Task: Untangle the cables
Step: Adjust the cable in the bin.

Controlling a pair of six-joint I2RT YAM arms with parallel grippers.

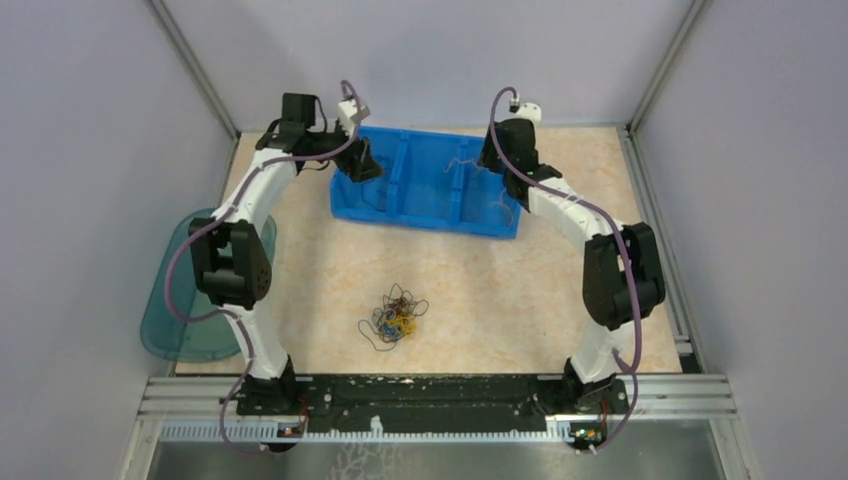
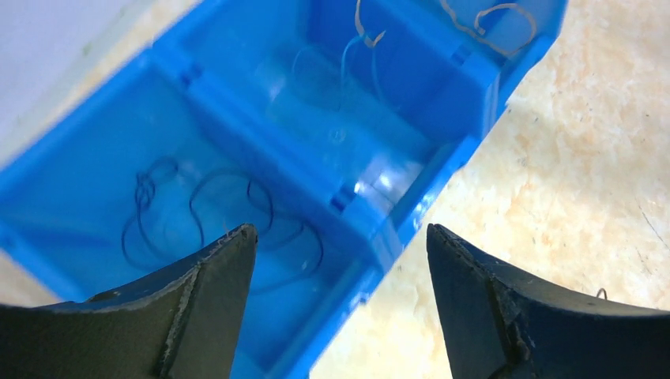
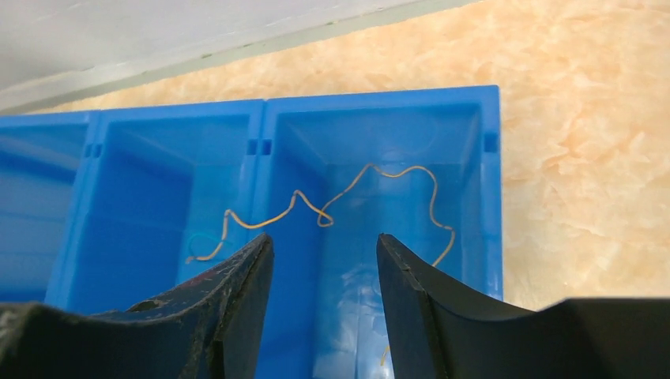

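- Underneath, we see a beige marbled bench (image 1: 560,290) carrying everything.
- At its far side sits a blue bin (image 1: 430,222) with three compartments.
- Our left gripper (image 2: 341,229) hangs over the left compartment, jaws spread wide, nothing between them.
- Our right gripper (image 3: 325,237) hangs over the right end, jaws partly apart, empty.
- The tangled cables (image 1: 395,315) lie mid-bench, well apart from the bin.
- A yellow-orange cable (image 3: 367,166) drapes across a divider; thin blue cables (image 2: 192,207) loop in the left compartment.
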